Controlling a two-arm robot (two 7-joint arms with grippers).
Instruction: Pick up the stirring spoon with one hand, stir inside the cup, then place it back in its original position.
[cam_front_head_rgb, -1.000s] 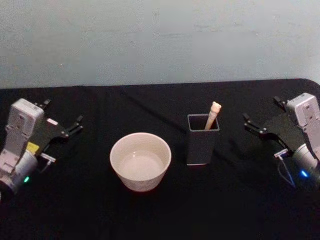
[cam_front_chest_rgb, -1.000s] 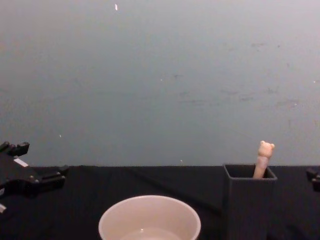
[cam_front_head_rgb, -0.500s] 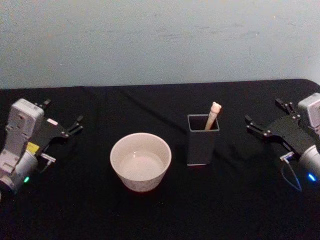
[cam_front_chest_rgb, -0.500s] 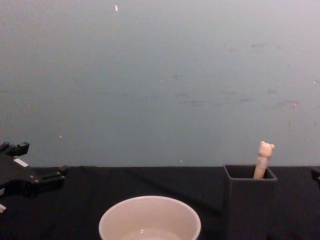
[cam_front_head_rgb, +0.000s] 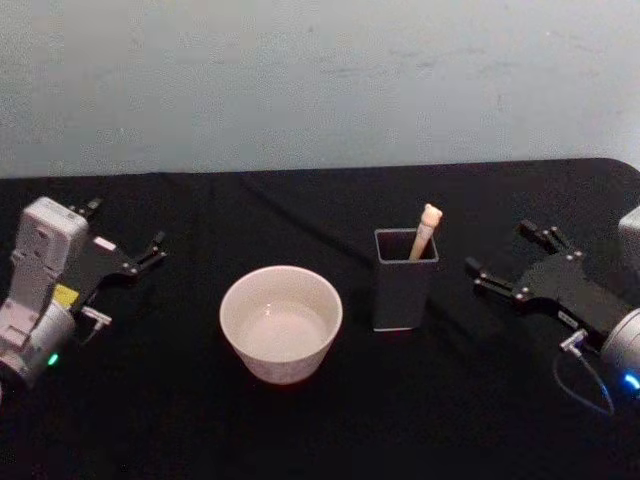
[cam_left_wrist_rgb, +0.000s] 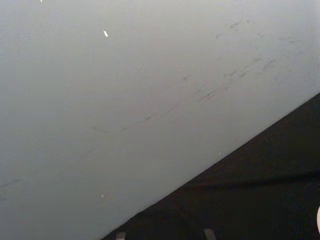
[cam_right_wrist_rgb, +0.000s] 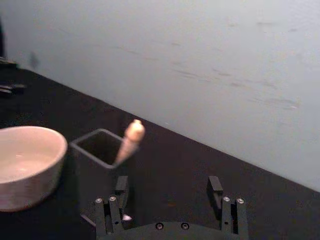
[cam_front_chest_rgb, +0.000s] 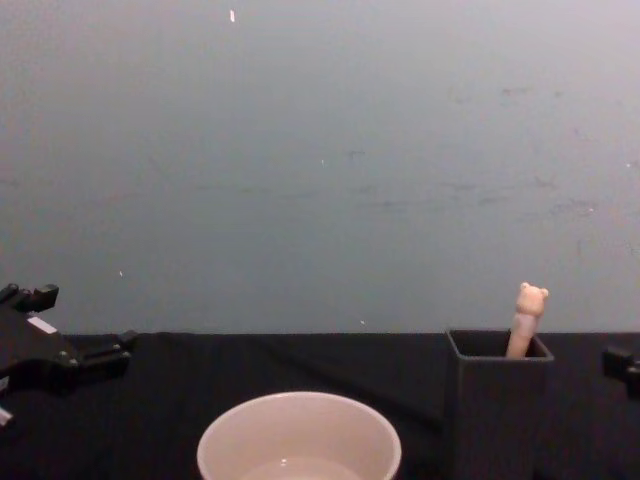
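- Status: the stirring spoon stands in the dark square holder. Its handle leans toward the holder's far right corner, with the bear head above the rim.
- The cup sits on the bench to the left of the holder, near it but not touching.
- Right end effector: fingers spread apart with nothing between them. It sits to the right of the holder and points toward it. It is the nearer unit, so the step in hand is judged to be the approach to the spoon handle.
- Left end effector: fingers apart and empty, parked at the left side of the bench, well apart from the cup.
- Procedure: bring the right end effector level with the exposed handle, above the holder rim. Centre the handle between the fingers before closing.
- Grip just below the bear head, because only a short length of handle shows.
- Caution: a low approach may strike the holder wall and tip it. Withdraw along the handle's lean so the holder is not dragged.
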